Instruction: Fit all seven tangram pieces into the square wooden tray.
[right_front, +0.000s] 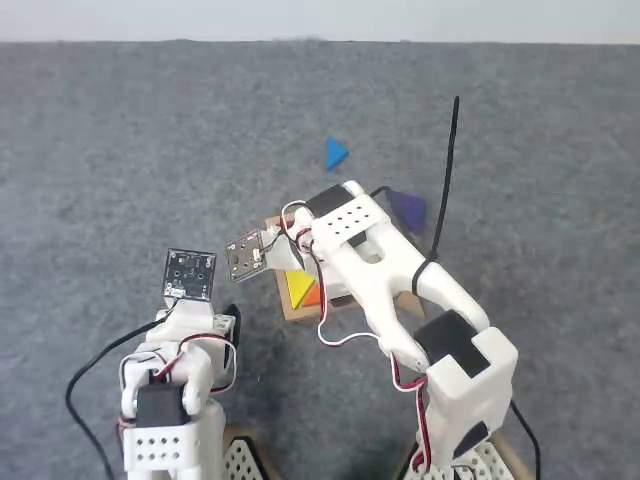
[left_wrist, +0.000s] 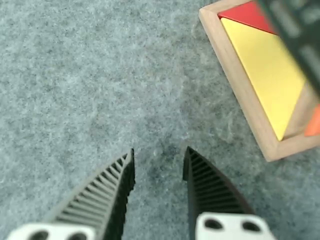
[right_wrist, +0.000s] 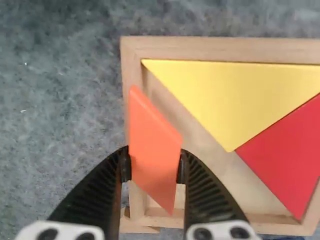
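The square wooden tray (right_wrist: 131, 60) holds a large yellow triangle (right_wrist: 230, 95) and a red triangle (right_wrist: 285, 155). My right gripper (right_wrist: 152, 162) is shut on an orange parallelogram (right_wrist: 152, 145), which hangs tilted over the tray's rim at one corner. In the high view my right arm (right_front: 345, 235) covers most of the tray (right_front: 285, 305). A blue triangle (right_front: 336, 152) and a purple piece (right_front: 408, 207) lie on the carpet beyond it. My left gripper (left_wrist: 159, 160) stands open above bare carpet, short of the tray (left_wrist: 235, 60), with nothing between its fingers.
Grey carpet covers the whole table. A black cable (right_front: 447, 170) rises behind the right arm. The left arm's base (right_front: 165, 430) sits at the near edge, left of the tray.
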